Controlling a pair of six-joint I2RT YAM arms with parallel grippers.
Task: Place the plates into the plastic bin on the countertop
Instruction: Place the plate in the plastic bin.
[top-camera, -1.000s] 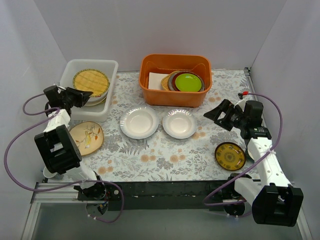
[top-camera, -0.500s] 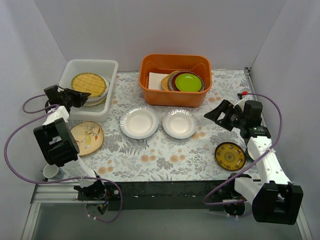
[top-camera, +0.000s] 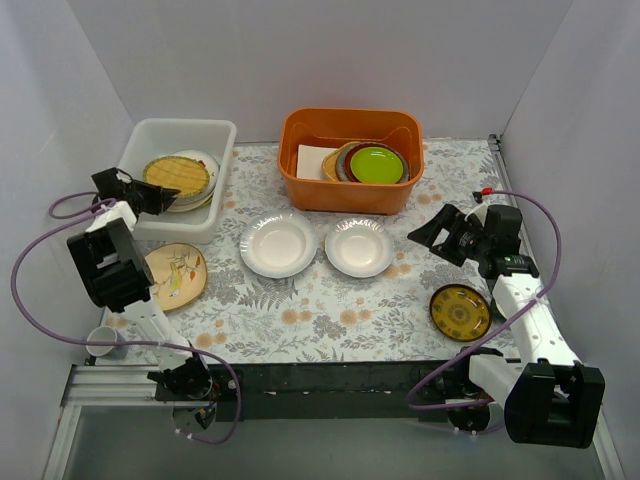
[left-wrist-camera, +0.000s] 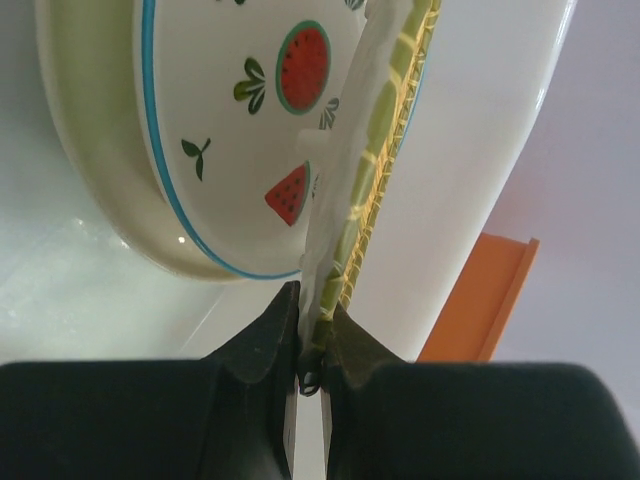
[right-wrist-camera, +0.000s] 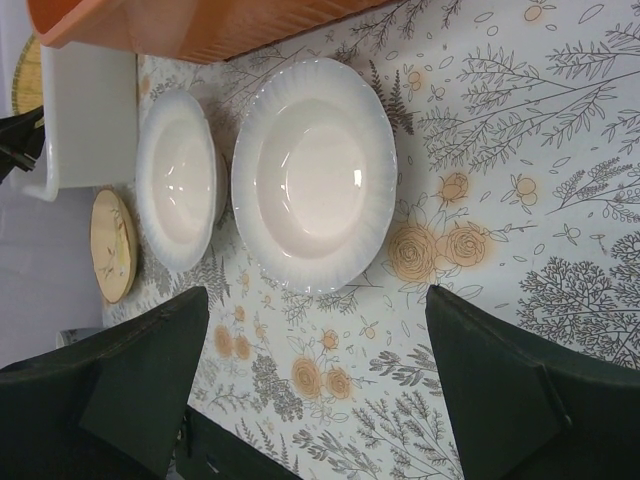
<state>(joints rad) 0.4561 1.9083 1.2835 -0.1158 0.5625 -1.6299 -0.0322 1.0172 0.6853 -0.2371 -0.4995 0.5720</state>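
Note:
My left gripper (top-camera: 150, 197) is shut on the rim of the yellow woven plate (top-camera: 178, 174), held inside the white plastic bin (top-camera: 175, 132) over other plates. In the left wrist view the woven plate's edge (left-wrist-camera: 385, 150) sits pinched between the jaws, against a watermelon-patterned plate (left-wrist-camera: 250, 120). My right gripper (top-camera: 432, 235) is open and empty above the countertop (top-camera: 330, 305), right of two white plates (top-camera: 278, 243) (top-camera: 359, 246). Both white plates show in the right wrist view (right-wrist-camera: 312, 172) (right-wrist-camera: 176, 192). A cream painted plate (top-camera: 173, 275) lies front left. A dark brown-gold plate (top-camera: 460, 312) lies front right.
An orange tub (top-camera: 350, 128) at the back holds a lime-green plate (top-camera: 376, 163), maroon-rimmed plates and a white napkin. A small white cup (top-camera: 102, 341) stands off the left front corner. Grey walls close in the left, back and right sides.
My left gripper has lowered the yellow woven plate deeper into the white bin, toward the stack. My right gripper has barely shifted.

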